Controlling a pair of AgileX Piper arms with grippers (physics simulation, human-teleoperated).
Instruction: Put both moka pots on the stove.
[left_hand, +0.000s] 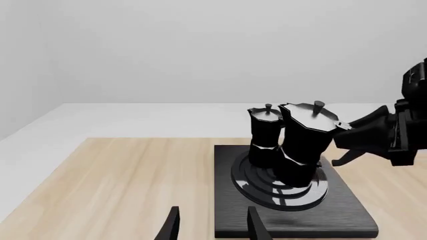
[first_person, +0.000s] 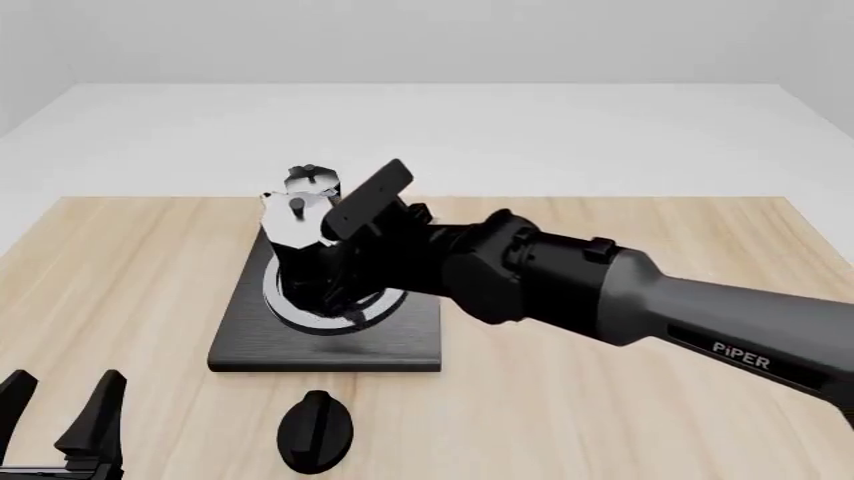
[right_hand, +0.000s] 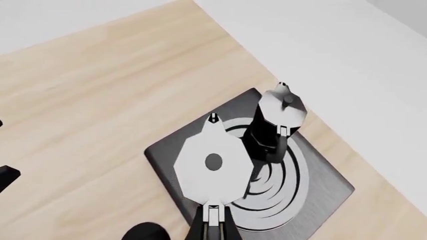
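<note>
Both moka pots are over the black stove (first_person: 400, 345) and its ring burner. The farther pot (left_hand: 265, 132) stands upright on the burner; it also shows in the right wrist view (right_hand: 280, 115). The nearer pot (left_hand: 303, 145) leans a little, its base at the burner; I cannot tell if it touches. My right gripper (left_hand: 341, 135) is shut on this pot's side handle (right_hand: 212, 215), below its silver lid (right_hand: 212, 162). In the front view the right arm covers only part of the pots (first_person: 304, 200). My left gripper (first_person: 60, 415) is open and empty at the near left.
A low black oval knob (first_person: 316, 430) lies on the wooden table (first_person: 641, 400) just in front of the stove. The right arm (first_person: 601, 290) crosses the table from the right toward the stove. A white floor lies beyond the table's far edge.
</note>
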